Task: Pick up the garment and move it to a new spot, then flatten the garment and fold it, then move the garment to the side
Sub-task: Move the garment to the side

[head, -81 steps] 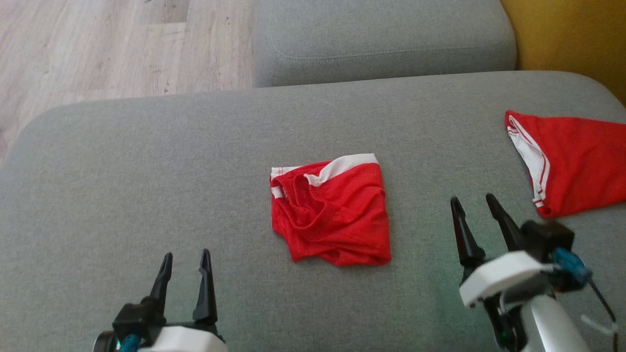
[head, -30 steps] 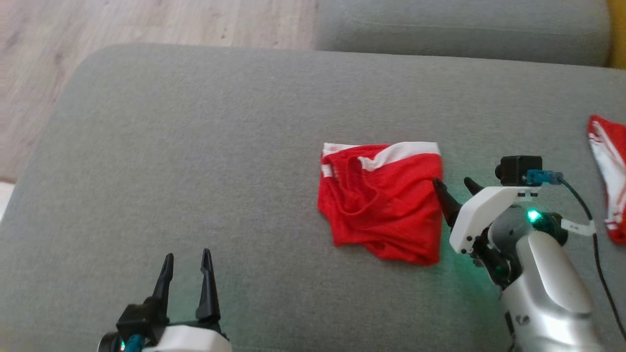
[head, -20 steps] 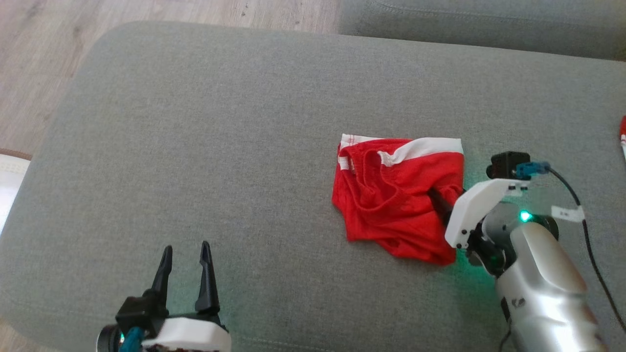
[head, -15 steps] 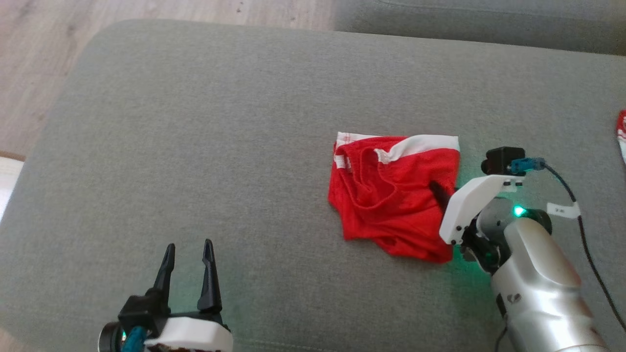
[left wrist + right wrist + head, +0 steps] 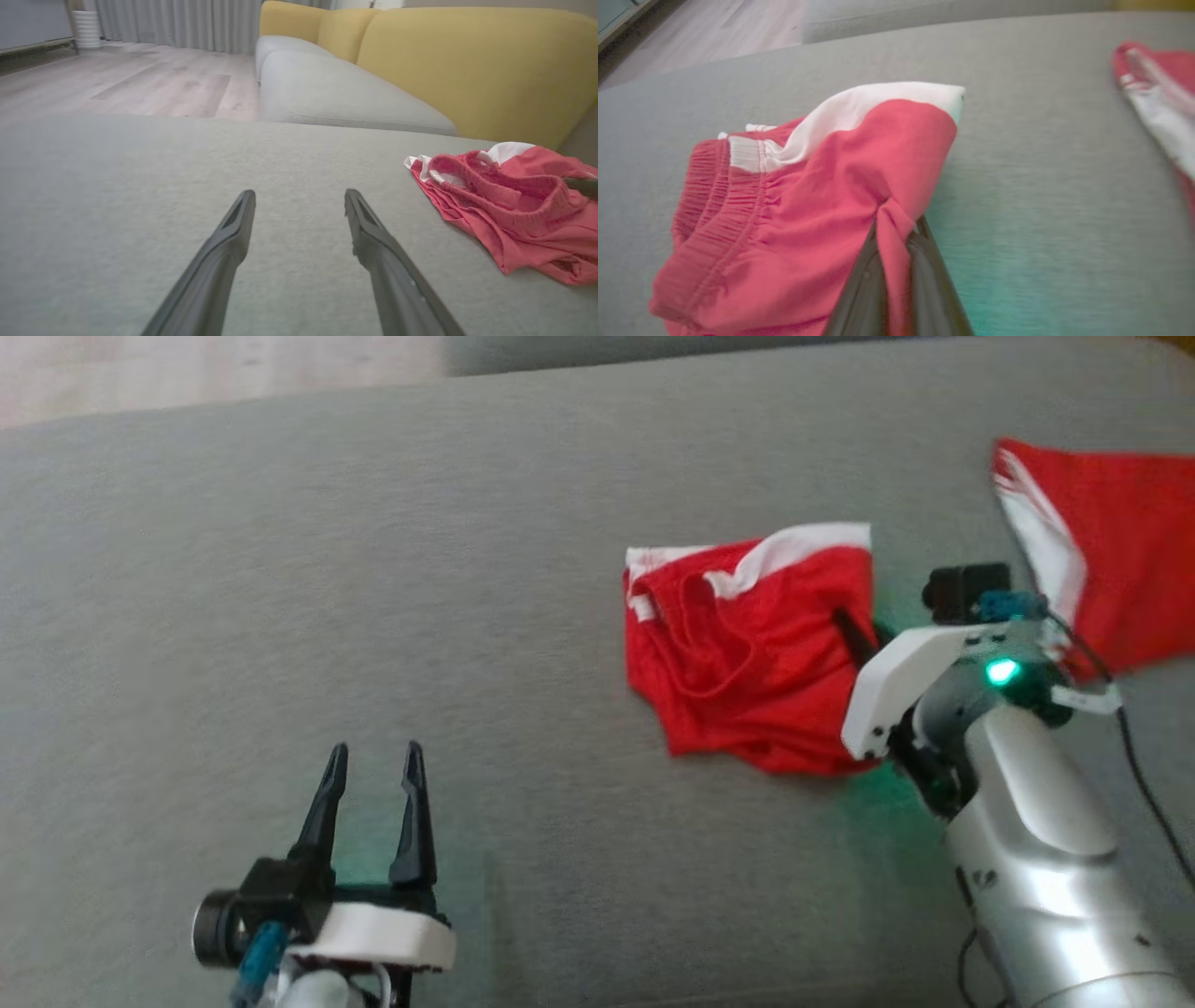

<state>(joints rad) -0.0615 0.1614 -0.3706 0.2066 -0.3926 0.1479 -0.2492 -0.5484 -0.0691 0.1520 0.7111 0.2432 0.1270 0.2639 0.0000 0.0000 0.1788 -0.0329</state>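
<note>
Head view, working outward: closest in is the left tool [image 5: 375,749], fingers spread wide with nothing between them, low over the grey seat cushion [image 5: 373,569] and well apart from the cloth. My guess is it's parked there to keep out of the way. The left wrist view looks straight down that left tool [image 5: 300,195] at bare cushion, with the shorts off to one side.

A bit further out, the right tool [image 5: 854,630] sits at the right edge of the red shorts [image 5: 738,663], clamped shut on a pinch of fabric. The right wrist view shows it best: a little ridge of red cloth squeezed between the two dark fingers [image 5: 864,289]. Grabbing at the side edge rather than the middle makes sense to me, since a lift from there should let the rest stay folded instead of balling up. The shorts lie folded into a rough square on the cushion, elastic waistband at the left and white trim along the far edge, so I'd call this the last step, moving them to the side.

Beyond that, a second red garment [image 5: 1111,541] with white trim lies further right on the same cushion, clear of the grip. Farthest off in the left wrist view are another grey cushion [image 5: 327,93], the yellow sofa back [image 5: 467,70] and the wood floor [image 5: 140,88].
</note>
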